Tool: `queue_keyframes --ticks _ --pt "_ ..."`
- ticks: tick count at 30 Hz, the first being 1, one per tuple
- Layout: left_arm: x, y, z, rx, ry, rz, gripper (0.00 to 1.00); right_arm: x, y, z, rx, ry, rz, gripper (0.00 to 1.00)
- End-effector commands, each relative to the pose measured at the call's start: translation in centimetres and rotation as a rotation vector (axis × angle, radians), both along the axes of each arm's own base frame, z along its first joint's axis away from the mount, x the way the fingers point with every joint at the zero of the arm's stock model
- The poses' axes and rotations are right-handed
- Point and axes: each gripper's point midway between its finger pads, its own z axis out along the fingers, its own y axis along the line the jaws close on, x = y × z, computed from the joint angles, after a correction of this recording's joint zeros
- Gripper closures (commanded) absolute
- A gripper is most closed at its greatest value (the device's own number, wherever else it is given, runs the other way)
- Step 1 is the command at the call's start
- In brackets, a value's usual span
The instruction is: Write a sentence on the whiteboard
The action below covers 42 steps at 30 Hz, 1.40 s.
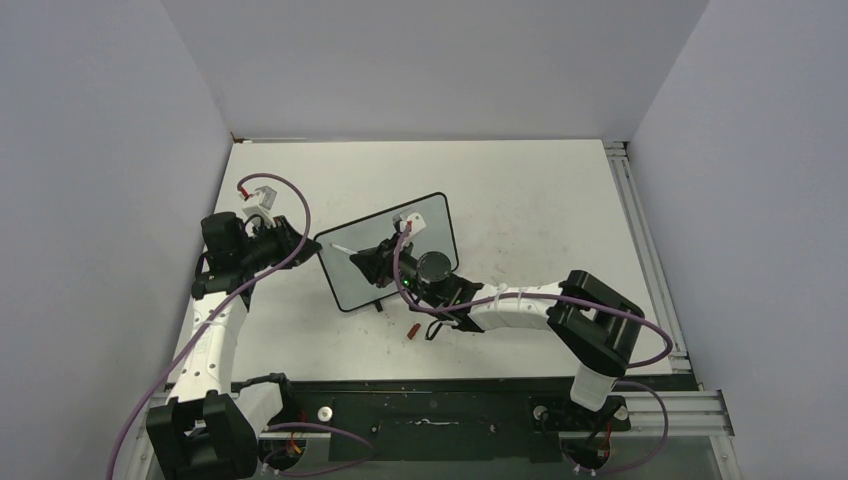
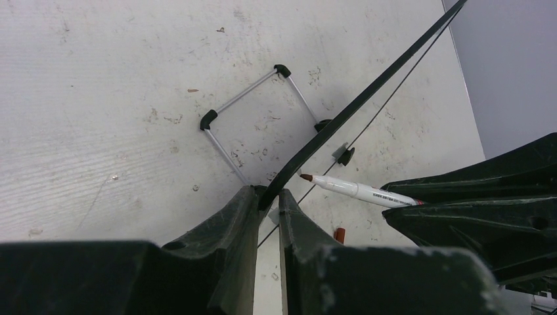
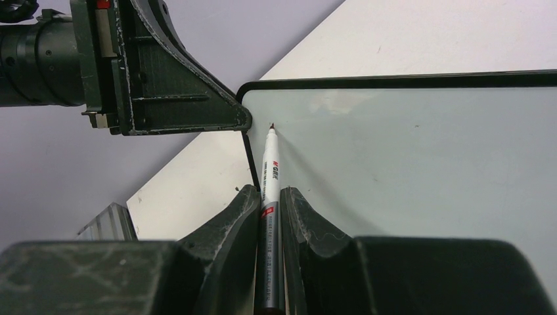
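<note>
Closest in, the right claw [image 3: 269,193] is clamped on a slim white marker pen [image 3: 270,157], with the nib just at the upper-left corner of the small black-framed rectangular whiteboard [image 3: 407,170]. Meanwhile the left claw [image 2: 266,197] pinches that board's frame edge, steadying it mid-frame above the white counter [image 1: 530,190]. The surface looks blank, not a stroke down, so the whole sentence is left to write. Count: one board, one pen, one loose red cap [image 1: 412,329], two claws.
</note>
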Motion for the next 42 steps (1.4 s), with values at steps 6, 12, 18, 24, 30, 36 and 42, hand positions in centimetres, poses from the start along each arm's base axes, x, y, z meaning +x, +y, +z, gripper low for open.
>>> queue_keyframes --ticks 6,12,18,24,30,36,42 --pt "0.6 0.2 1.1 0.005 -0.039 -0.003 0.88 0.4 1.2 2.5 0.053 -0.057 -0.009 0.95" --pt "0.6 0.2 1.2 0.006 -0.040 -0.002 0.88 0.1 1.5 1.8 0.036 -0.049 0.004 0.95" --pt "0.6 0.2 1.2 0.006 -0.043 -0.003 0.88 -0.1 1.4 1.1 0.018 -0.042 -0.002 0.95" --pt "0.5 0.2 1.2 0.006 -0.041 -0.002 0.88 0.0 0.5 0.8 0.006 -0.038 -0.035 0.95" --pt "0.5 0.2 1.2 0.007 -0.042 -0.002 0.88 -0.1 0.1 0.4 -0.008 -0.035 -0.046 0.95" --pt "0.5 0.3 1.2 0.009 -0.041 0.001 0.88 0.0 -0.4 0.2 -0.013 -0.034 -0.063 0.95" --pt "0.5 0.2 1.2 0.010 -0.043 0.000 0.88 0.1 -1.2 0.2 -0.012 -0.037 -0.093 0.95"
